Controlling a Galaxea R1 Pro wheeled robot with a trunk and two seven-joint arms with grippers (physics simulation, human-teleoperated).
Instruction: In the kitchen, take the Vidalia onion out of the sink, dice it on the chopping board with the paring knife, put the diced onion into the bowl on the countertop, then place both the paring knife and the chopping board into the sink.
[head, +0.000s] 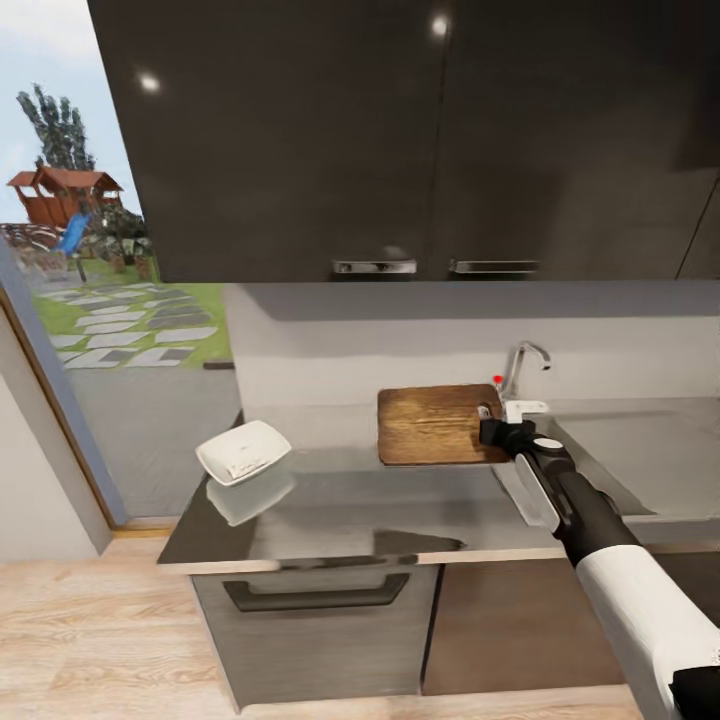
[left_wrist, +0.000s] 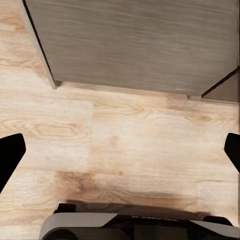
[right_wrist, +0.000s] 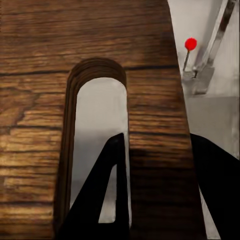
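Two dark fingers of the right gripper (right_wrist: 152, 192) sit on either side of the strip of wood beside the handle hole of the chopping board (right_wrist: 60, 60), holding it. The board is up in the air above the countertop (head: 330, 520), stretching toward 9 o'clock. The sink (head: 620, 450) waits at 3 o'clock. The left gripper (left_wrist: 120, 155) is spread wide over the floor.
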